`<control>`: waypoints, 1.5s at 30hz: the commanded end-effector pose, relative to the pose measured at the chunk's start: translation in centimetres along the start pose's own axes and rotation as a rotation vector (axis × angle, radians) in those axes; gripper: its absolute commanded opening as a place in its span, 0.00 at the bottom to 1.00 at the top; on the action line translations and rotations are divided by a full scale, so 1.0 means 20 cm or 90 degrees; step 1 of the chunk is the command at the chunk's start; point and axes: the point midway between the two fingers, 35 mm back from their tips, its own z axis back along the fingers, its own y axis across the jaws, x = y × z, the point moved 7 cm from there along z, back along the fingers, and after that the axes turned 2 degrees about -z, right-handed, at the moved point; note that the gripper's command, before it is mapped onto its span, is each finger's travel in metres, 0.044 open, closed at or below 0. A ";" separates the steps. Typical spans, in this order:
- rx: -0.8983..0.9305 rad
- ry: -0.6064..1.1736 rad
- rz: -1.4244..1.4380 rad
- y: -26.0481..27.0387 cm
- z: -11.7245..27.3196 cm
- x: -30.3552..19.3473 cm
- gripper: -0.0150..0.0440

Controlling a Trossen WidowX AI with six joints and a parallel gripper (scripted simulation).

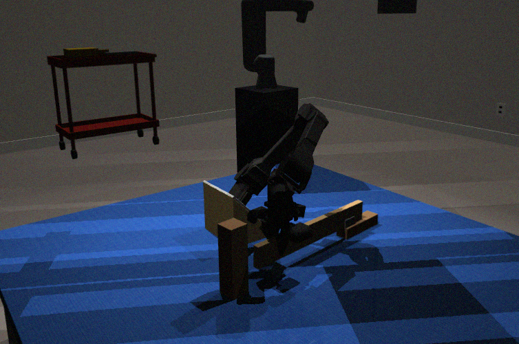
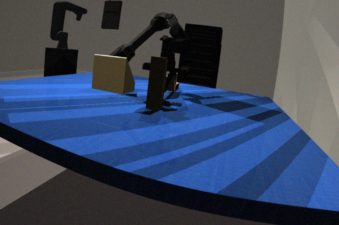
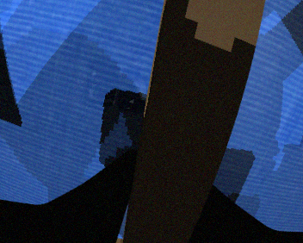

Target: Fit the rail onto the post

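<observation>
The wooden rail [image 1: 335,222] [image 3: 192,112] runs from the low footboard block [image 1: 365,225] toward the upright wooden post [image 1: 232,261] [image 2: 157,83]. Its far end is at the block's bracket. Its near end is raised off the table, beside the post with a small gap showing in the top view. A short dark peg shows in that gap; whether it enters a hole cannot be told. The second peg and the holes are hidden. My gripper [image 1: 281,246] [image 3: 153,160] is shut on the rail close to its near end, pointing down. In the exterior view the post hides most of the rail.
A tan board-like block [image 1: 216,207] [image 2: 109,73] stands on the blue table [image 1: 108,274] [image 2: 113,134], behind and left of the post, close to the arm. Dark shadows lie under the rail. A red cart [image 1: 104,125] and a second robot arm [image 1: 253,32] [image 2: 58,21] stand beyond the table.
</observation>
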 end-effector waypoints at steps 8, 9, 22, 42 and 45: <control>-0.007 0.003 0.001 -0.01 0.02 -0.02 0.25; -0.007 0.003 0.001 -0.01 0.02 -0.02 0.25; -0.007 0.003 0.001 -0.01 0.02 -0.04 0.25; -0.007 0.004 0.001 -0.01 0.02 -0.07 0.25; -0.007 0.004 0.001 -0.01 0.02 -0.07 0.25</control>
